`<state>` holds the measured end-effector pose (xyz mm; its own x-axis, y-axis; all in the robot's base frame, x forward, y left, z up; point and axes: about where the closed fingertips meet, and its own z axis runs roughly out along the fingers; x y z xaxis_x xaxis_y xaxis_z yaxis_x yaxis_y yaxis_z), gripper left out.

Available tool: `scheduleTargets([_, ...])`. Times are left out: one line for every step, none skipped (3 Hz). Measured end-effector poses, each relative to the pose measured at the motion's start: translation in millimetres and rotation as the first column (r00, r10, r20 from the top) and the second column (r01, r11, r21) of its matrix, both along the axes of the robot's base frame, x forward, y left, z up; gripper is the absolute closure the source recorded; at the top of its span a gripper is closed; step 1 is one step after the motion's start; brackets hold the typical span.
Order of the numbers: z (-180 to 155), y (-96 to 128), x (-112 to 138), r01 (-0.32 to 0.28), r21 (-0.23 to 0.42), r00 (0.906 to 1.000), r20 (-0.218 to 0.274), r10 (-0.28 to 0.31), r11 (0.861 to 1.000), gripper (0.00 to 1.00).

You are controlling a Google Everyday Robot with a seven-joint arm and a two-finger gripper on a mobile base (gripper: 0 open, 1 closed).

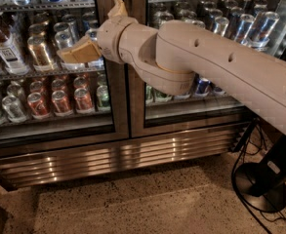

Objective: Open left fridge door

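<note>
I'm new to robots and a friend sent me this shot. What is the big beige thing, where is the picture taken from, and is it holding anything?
The beige tube is the robot's single arm, reaching in from the right. At its end is the gripper, a two-finger claw. Its tan fingers are spread apart in front of the left fridge door, near that door's inner edge, and hold nothing. There is only one camera view, looking down along the arm. Where the camera is mounted I cannot tell. The fridge is a steel two-door drinks cooler. Both glass doors look shut, with cans and a bottle on the shelves. A black stand with cables sits on the floor at right.
</note>
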<state>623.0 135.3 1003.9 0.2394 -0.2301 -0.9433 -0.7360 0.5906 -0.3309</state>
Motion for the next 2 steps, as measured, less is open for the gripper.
scheduleTargets([-6.7, 13.4, -9.1, -0.053, -0.013, 0.9985, -0.017, 0.052, 0.999, 0.00])
scheduleTargets([-6.7, 13.2, -8.8, -0.052, -0.013, 0.9985, -0.017, 0.052, 0.999, 0.00])
